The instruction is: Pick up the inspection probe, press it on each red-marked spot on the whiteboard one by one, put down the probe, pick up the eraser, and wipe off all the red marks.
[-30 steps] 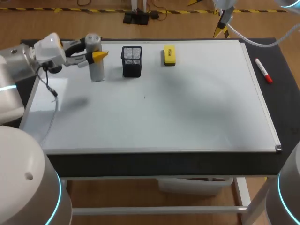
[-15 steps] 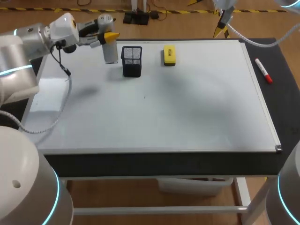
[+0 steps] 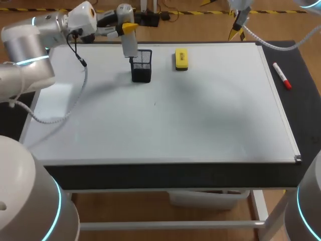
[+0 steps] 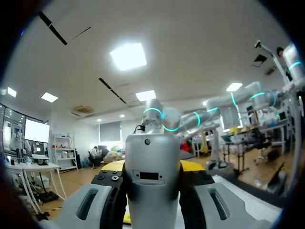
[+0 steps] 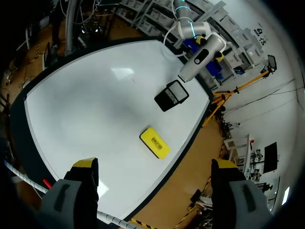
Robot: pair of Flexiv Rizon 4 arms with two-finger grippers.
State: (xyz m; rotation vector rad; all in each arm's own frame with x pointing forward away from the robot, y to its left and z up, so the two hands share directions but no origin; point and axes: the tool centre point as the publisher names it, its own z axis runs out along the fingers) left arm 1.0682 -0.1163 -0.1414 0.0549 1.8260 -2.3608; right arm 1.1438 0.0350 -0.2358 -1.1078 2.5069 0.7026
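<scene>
Head view puts the left arm (image 3: pixel 30 45) coming in from the left and reaching across the far-left corner of the whiteboard (image 3: pixel 200 125). Its left gripper (image 3: pixel 125 27) is clamped on the grey probe (image 3: pixel 129 42), one yellow-tipped finger on each side. The probe hangs nearly upright with its lower end at the far-left rim of the black mesh cup (image 3: pixel 142 68). Whether the tip is inside the cup or just over its edge cannot be told.

The cup stands on the whiteboard near the far edge, left of the middle. The yellow eraser (image 3: pixel 181 58) lies flat just to its right, also close to the far edge and apart from the cup. A red marker (image 3: pixel 282 75) lies on the black bench (image 3: pixel 301 95) past the whiteboard's right edge, near the far-right corner.

The left wrist view shows the probe (image 4: pixel 152 200) filling the space between the fingers of the left gripper (image 4: pixel 152 167), both of which press against its body.

The right gripper (image 3: pixel 235 30) hangs high beyond the whiteboard's far edge. In the right wrist view the right gripper (image 5: pixel 155 164) has its fingers spread wide with nothing between them. Below it are the whiteboard (image 5: pixel 95 109), the eraser (image 5: pixel 155 142), the cup (image 5: pixel 171 95) and the probe (image 5: pixel 200 57).
</scene>
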